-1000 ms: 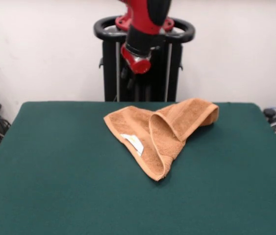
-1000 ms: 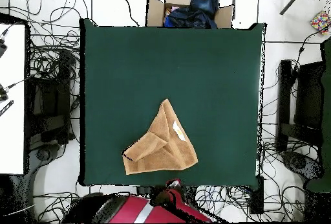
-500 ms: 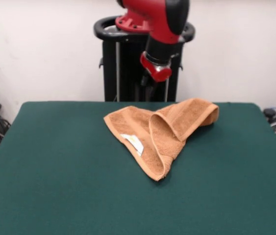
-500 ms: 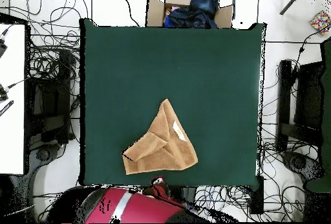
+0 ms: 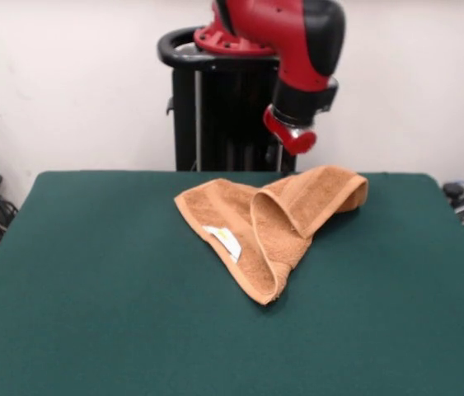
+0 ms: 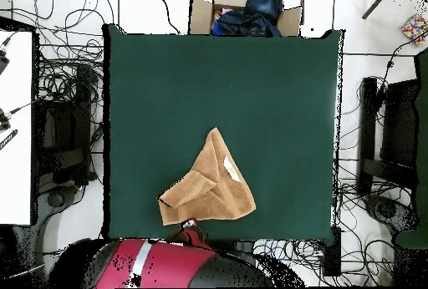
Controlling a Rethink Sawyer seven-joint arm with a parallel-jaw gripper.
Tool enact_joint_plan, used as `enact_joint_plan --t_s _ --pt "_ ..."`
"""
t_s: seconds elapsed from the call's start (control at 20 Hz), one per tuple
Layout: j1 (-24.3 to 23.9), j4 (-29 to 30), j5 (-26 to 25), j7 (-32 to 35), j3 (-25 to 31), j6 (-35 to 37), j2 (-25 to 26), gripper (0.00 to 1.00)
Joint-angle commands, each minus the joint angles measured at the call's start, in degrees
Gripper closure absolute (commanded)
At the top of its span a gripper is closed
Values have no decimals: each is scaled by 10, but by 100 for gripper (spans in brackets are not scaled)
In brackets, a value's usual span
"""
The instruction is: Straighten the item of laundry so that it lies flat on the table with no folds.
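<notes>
The item of laundry (image 5: 248, 216) is an orange-tan towel that lies folded over itself near the far middle of the green table (image 5: 91, 289), its white tag facing up. One fold rises as a raised flap toward its right end. In the overhead view the laundry (image 6: 213, 190) forms a rough triangle close to the table (image 6: 251, 93) edge nearest the robot. My gripper (image 5: 291, 142) hangs from the red arm above and just behind the towel's middle, not touching it. Overhead, the gripper (image 6: 191, 229) sits at the table's edge beside the towel's lower edge.
A cardboard box (image 6: 244, 12) with dark clothes stands beyond the table's far edge. Cables cover the floor on both sides. A white surface (image 6: 15, 127) lies at the left and a black stand (image 6: 389, 135) at the right. The black pedestal (image 5: 223, 107) rises behind the table.
The arm has swung to the right in the front view, from above the towel's left part to above its middle. The towel has not moved.
</notes>
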Motion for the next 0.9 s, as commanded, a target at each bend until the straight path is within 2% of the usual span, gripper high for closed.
enact_joint_plan --t_s 0.05,0.4,0.55,0.7,0.9 --pt "5 -109 78 153 77 -25 9 0" --pt "15 -132 110 134 79 -12 -5 0" --pt "21 -125 129 128 79 28 -39 0" --pt "4 -105 128 135 100 54 -84 0" --pt "-36 -81 109 171 151 29 -126 0"
